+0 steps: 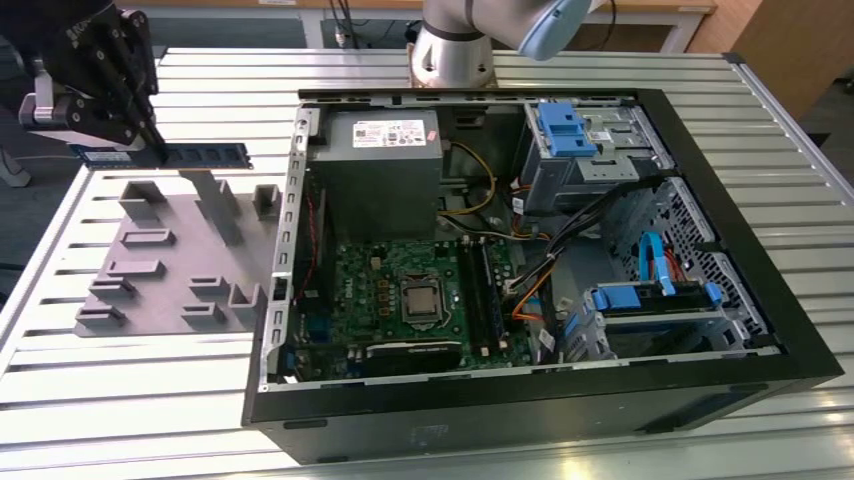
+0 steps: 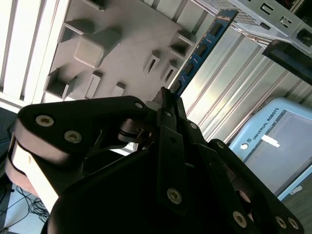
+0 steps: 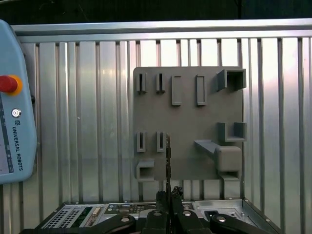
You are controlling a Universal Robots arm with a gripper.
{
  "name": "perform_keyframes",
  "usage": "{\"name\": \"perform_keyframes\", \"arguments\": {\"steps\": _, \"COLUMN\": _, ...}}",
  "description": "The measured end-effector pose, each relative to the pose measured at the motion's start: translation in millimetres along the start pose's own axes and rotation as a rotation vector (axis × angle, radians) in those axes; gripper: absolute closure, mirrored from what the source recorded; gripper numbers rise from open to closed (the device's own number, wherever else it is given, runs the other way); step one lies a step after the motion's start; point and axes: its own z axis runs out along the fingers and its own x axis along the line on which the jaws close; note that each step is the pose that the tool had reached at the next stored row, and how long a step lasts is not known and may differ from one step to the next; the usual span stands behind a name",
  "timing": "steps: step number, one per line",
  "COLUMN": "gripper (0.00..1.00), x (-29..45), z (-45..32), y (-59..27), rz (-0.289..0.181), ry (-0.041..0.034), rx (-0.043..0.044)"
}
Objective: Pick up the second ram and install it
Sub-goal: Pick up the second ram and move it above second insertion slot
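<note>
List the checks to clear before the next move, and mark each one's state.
1. Gripper jaws shut on the second ram: ok.
2. Ram clear above the gray holder plate: ok.
3. Ram held roughly level: ok.
4. Computer case open, motherboard exposed: ok.
5. Memory slots free: cannot tell.
6. Loose cables clear of the slots: cannot tell.

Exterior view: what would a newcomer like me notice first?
The big open computer case sits on the exterior view's right, its green motherboard exposed. At that view's upper left, the black pincer holds the second ram, a blue stick, above a grey holder plate.
</note>
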Motion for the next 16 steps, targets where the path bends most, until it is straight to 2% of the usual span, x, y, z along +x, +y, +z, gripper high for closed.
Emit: {"name": "perform_keyframes", "arguments": {"steps": 16, "gripper": 0.86, "x": -0.3, "z": 0.1, "y": -8.5, "rz": 0.0, "ry": 0.0, "rx": 0.0}}
